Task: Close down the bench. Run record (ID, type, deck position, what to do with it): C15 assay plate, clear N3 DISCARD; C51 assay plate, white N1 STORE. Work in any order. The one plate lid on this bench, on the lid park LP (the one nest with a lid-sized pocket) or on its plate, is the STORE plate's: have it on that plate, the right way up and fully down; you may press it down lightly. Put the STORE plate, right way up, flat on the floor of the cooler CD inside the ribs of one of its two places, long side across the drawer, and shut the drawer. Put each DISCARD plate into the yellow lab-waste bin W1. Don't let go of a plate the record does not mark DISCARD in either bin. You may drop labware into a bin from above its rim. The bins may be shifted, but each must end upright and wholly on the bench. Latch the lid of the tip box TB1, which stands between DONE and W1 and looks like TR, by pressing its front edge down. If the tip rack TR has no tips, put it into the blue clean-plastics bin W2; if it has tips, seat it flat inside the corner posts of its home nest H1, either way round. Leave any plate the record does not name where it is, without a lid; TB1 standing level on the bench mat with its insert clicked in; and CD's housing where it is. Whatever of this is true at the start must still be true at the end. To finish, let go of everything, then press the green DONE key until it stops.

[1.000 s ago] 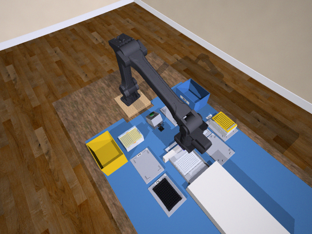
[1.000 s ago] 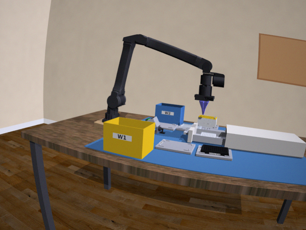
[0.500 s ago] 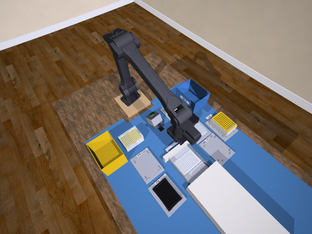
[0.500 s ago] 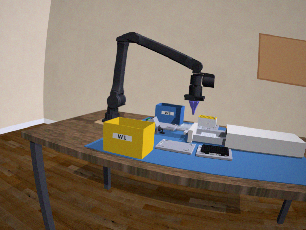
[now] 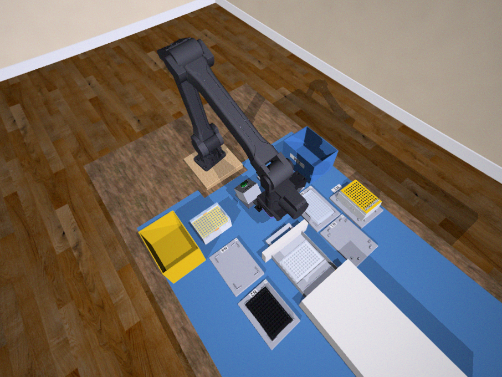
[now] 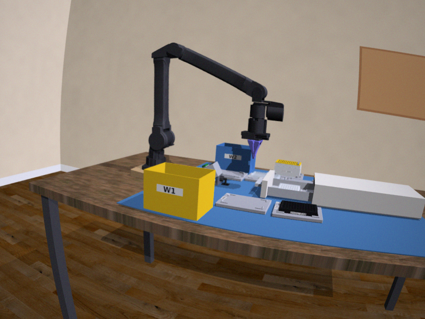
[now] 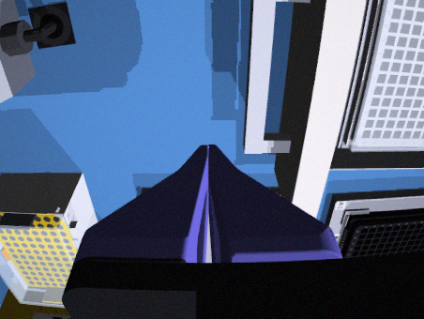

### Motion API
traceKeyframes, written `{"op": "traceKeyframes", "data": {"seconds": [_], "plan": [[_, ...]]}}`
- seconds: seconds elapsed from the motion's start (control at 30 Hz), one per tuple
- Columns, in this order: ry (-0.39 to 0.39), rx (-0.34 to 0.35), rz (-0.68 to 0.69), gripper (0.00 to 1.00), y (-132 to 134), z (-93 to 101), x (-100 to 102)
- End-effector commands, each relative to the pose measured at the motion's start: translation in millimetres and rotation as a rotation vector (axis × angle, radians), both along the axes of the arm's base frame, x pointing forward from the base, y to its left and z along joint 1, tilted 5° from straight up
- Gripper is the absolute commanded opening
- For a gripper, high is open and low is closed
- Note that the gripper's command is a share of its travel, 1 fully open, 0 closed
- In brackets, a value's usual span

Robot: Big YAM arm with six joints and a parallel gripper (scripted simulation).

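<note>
1. Purple fingertips of the pincer [image 7: 208, 197] are pressed together into a single wedge with nothing between them. That suits a push better than a grasp, so I judge it is set up to shove the cooler drawer shut.

2. Just right of centre in the wrist view, the drawer's white handle [image 7: 265, 68] and front panel [image 7: 326, 91] lie beside the tips. In the exterior view the pincer hangs well above the worktop [image 6: 102, 212], so it must descend first.

3. Inside the open drawer [image 5: 290, 239], centre of the top view, the white STORE plate [image 5: 302, 259] lies flat with its long side across. Whether its lid is on I cannot tell.

4. At upper right of the top view, the clear plate [image 5: 318, 204] sits in its nest, not yet in the yellow bin W1 [image 5: 180, 259] at left.

5. Beside that bin stands the tip box TB1 [image 5: 210, 222]; the green DONE key [image 5: 245, 184] waits near the arm.
</note>
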State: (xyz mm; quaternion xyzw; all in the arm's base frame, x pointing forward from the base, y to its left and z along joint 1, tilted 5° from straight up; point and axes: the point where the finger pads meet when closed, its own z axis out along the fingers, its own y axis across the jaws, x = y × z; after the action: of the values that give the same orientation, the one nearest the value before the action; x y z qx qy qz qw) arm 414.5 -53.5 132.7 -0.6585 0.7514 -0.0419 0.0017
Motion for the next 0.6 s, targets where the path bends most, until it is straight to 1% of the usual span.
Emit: {"op": "traceKeyframes", "data": {"seconds": [0.0, 0.13, 0.17, 0.33, 0.37, 0.4, 0.5, 0.53, 0.57], "plan": [[-0.045, -0.002, 0.005, 0.0, 6, 10.1, 1], [-0.035, -0.001, 0.007, 0.0, 8, 7.6, -10], [-0.042, -0.002, 0.001, 0.0, 2, 11.5, -1], [-0.042, -0.002, 0.001, 0.0, 2, 11.5, -1], [-0.02, 0.0, 0.006, 0.0, 6, -2.8, -4], [-0.009, 0.001, 0.006, 0.0, 6, -8.3, -8], [-0.009, 0.001, 0.006, 0.0, 6, -9.7, -8], [-0.035, -0.001, 0.006, 0.0, 5, -1.2, 2], [-0.02, 0.0, 0.006, 0.0, 5, -8.4, -4]]}}
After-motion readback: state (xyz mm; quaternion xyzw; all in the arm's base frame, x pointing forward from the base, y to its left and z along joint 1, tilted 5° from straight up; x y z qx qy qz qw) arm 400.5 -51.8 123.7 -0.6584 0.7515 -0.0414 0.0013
